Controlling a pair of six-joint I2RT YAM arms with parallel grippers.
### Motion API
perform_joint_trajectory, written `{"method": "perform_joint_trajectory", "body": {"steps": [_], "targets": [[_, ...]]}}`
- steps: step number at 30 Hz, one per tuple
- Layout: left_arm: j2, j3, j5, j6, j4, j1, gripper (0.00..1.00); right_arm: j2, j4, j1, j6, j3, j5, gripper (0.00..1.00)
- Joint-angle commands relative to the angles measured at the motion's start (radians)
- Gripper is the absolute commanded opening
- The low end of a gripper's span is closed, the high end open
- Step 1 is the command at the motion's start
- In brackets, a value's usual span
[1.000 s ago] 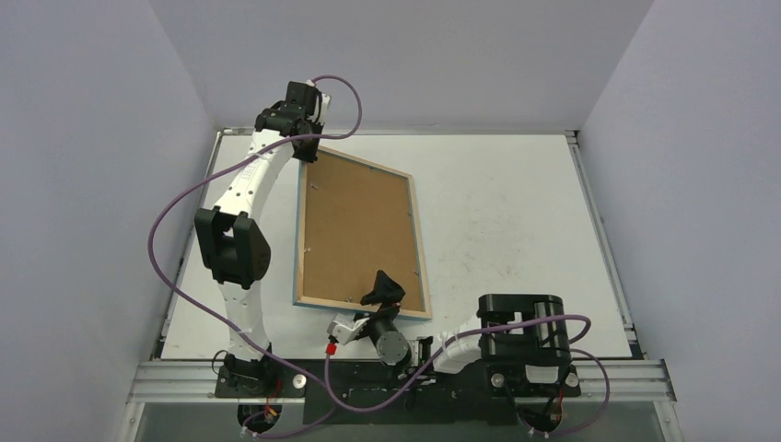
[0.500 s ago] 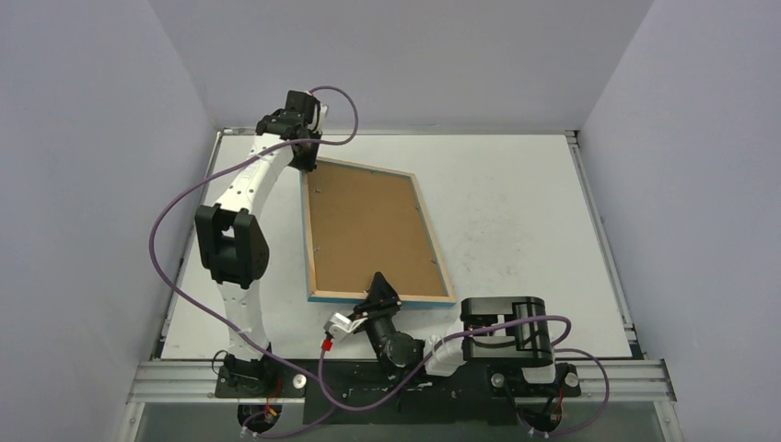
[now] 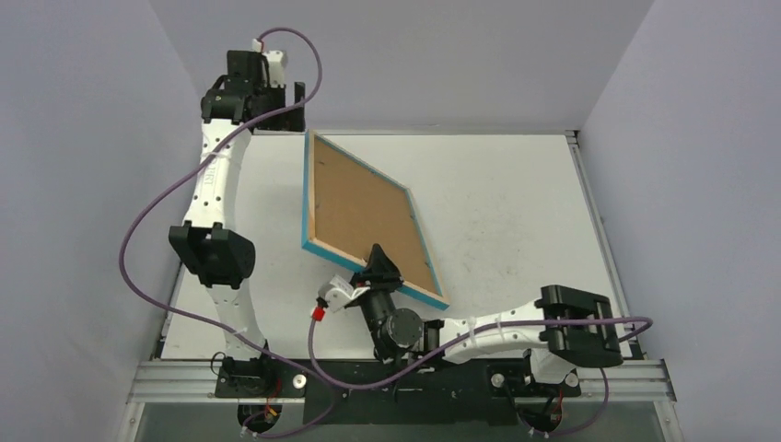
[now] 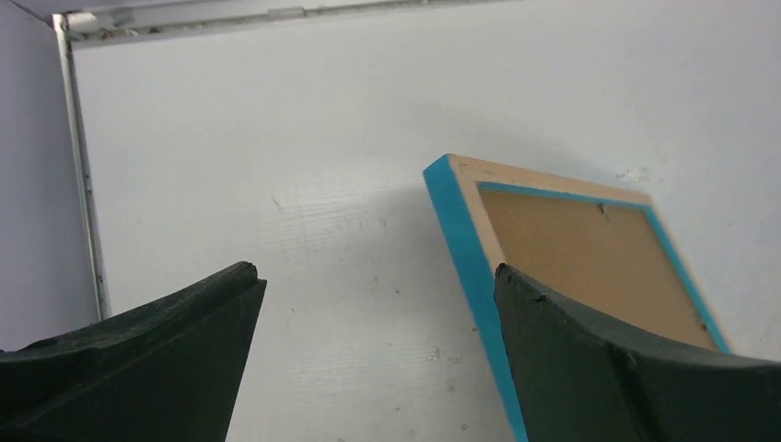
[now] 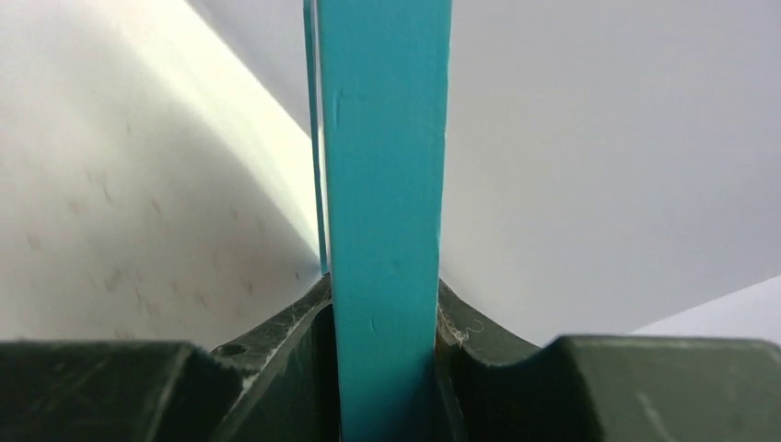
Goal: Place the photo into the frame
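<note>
The frame point(image 3: 364, 212) stands tilted up off the table, its brown back and light wood rim facing the camera and its blue edge along the left and near sides. My right gripper point(image 3: 382, 269) is shut on the frame's near edge. In the right wrist view the blue edge point(image 5: 387, 184) runs straight up between the two fingers point(image 5: 276, 368). My left gripper point(image 3: 293, 103) hangs open at the far left, clear of the frame. Its wrist view shows the frame's far corner point(image 4: 456, 175) above the right finger point(image 4: 589, 350). The photo is out of view.
The white table point(image 3: 516, 212) is boxed in by grey walls on three sides. A metal rim point(image 4: 184, 17) runs along its far edge. Purple cables point(image 3: 147, 221) loop beside the left arm and over the near rail.
My left gripper opened, let go of the frame's far corner and drew back up to the far left. My right gripper shut on the near edge and tipped the frame up.
</note>
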Motion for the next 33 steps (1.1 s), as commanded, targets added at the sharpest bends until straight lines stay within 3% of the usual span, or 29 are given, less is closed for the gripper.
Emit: {"method": "perform_joint_trajectory", "body": {"steps": [1,8,16,24,33], "targets": [[-0.091,0.098,0.1,-0.05,-0.031,0.067,0.96,-0.15,-0.353,-0.033,0.322,0.285,-0.065,0.16],[-0.163,0.015,0.162,-0.11,0.025,0.2,0.96,-0.123,-0.918,-0.127,0.689,0.714,-0.159,0.13],[-0.265,-0.184,0.194,-0.111,0.111,0.267,0.96,-0.065,-1.437,-0.382,1.267,1.065,-0.432,0.15],[-0.302,-0.271,0.215,-0.106,0.153,0.283,0.97,-0.126,-1.527,-0.682,1.65,0.979,-0.833,0.14],[-0.313,-0.345,0.239,-0.098,0.18,0.283,0.99,-0.175,-1.496,-1.011,1.88,0.767,-1.182,0.11]]}}
